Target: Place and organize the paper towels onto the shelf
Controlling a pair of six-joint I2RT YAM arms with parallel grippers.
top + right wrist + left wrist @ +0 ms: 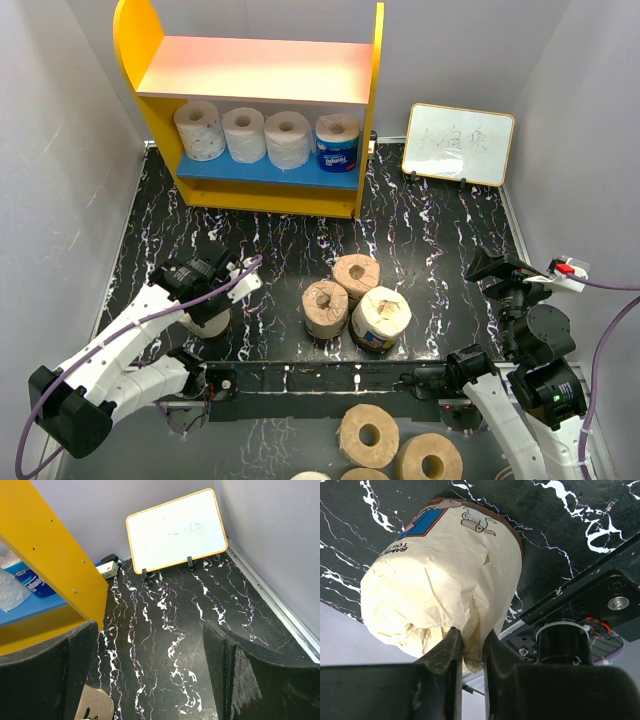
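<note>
The shelf (pixel 150 110) stands at the back with three white paper towels (pixel 244 133) and a blue-wrapped one (pixel 337 145) on its blue lower board; the pink upper board is bare. Two tan-brown rolls (pixel 356 275) and a cream-wrapped one stand grouped mid-table. My left gripper (pixel 213 303) is at the near left, shut on the crumpled wrapper of a cream-wrapped roll with a printed label (pixel 445 575), which also shows in the top view (pixel 212 323). In the left wrist view the left gripper (pixel 472 645) pinches the wrapper's end. My right gripper (pixel 488 268) is open and empty at the right; it also shows in the right wrist view (pixel 150 672).
A small whiteboard (pixel 458 143) leans at the back right and shows in the right wrist view (pixel 175 530), beside the shelf's yellow side panel (pixel 50 560). Wider bare tan rolls (pixel 368 435) lie below the near edge. Grey walls close in on both sides.
</note>
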